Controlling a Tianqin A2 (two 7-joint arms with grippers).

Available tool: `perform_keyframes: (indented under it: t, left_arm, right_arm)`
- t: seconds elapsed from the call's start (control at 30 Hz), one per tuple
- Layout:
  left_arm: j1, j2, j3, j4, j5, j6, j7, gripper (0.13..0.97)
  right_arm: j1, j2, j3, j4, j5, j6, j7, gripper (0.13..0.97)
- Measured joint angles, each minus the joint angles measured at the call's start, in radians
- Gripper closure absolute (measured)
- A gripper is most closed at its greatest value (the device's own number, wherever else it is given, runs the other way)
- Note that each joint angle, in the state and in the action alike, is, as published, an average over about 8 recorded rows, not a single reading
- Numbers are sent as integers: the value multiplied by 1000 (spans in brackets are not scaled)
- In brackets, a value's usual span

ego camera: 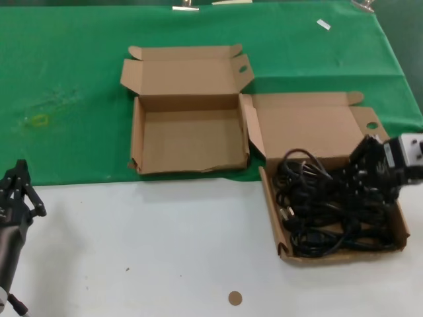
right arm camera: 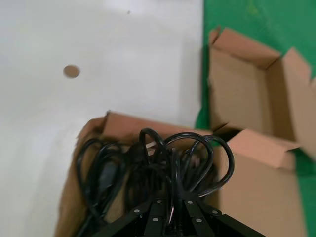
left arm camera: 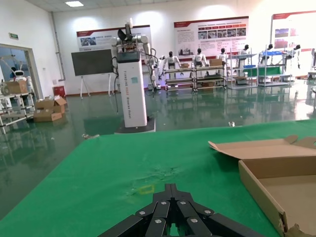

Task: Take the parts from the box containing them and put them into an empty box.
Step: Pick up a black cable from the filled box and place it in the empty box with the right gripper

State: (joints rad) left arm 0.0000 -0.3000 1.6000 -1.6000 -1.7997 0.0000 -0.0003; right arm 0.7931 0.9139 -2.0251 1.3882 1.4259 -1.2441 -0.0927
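Note:
The black coiled power cables [ego camera: 317,205] lie tangled in the straight-walled cardboard box [ego camera: 270,205] at the right. My right gripper [ego camera: 367,166] is down among them at the box's far right. In the right wrist view it [right arm camera: 174,200] is shut on a cable bundle [right arm camera: 190,158] whose loops rise in front of the fingers. The empty box [ego camera: 192,142] with the wavy front edge stands open at the middle, to the left of the full box; it also shows in the right wrist view [right arm camera: 242,94]. My left gripper [ego camera: 18,185] is shut and empty at the lower left.
Green cloth [ego camera: 66,79] covers the far half of the table, white surface [ego camera: 165,251] the near half. A small brown disc [ego camera: 234,298] lies on the white part. Both box lids stand open at the back. The left wrist view shows the empty box's wall [left arm camera: 261,190].

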Motion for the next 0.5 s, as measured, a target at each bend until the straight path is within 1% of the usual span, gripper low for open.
perform_keyframes:
  t: [0.23, 0.5]
  left_arm:
    - [0, 0, 0, 0, 0, 0, 0, 953]
    - [0, 0, 0, 0, 0, 0, 0, 953]
  right_arm:
    - [79, -40, -8, 3, -22, -17, 25, 924]
    - [182, -158, -57, -91, -72, -8, 14, 925]
